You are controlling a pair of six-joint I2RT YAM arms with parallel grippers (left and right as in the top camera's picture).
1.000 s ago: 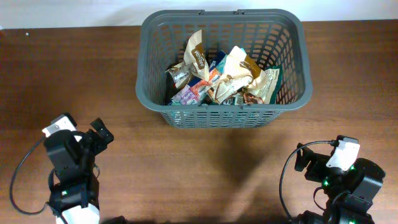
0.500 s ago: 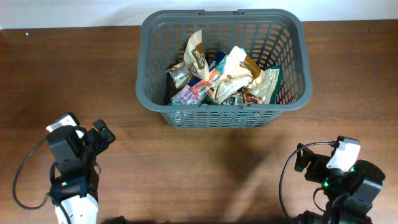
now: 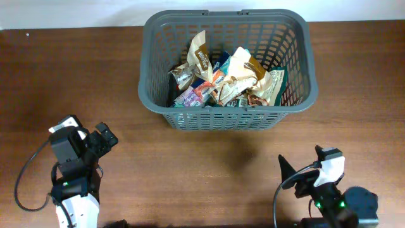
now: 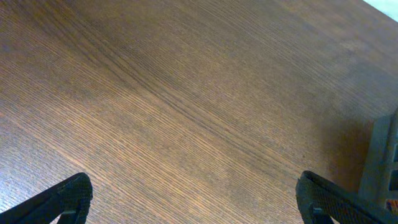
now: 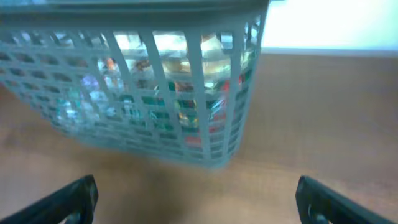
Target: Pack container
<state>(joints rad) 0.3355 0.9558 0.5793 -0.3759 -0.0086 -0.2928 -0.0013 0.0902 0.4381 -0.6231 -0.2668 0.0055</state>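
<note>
The dark grey slotted basket stands at the back centre of the table and holds several snack packets. It shows blurred in the right wrist view, and its corner shows at the right edge of the left wrist view. My left gripper is open and empty over bare wood at the front left. My right gripper is open and empty at the front right, pointing toward the basket. Both grippers are well apart from the basket.
The brown wooden table lies between the arms and the basket. A pale wall strip runs behind the table's far edge. No loose packets show on the wood.
My right arm has swung left and risen; its wrist view is blurred. My left arm has shifted slightly toward the front.
</note>
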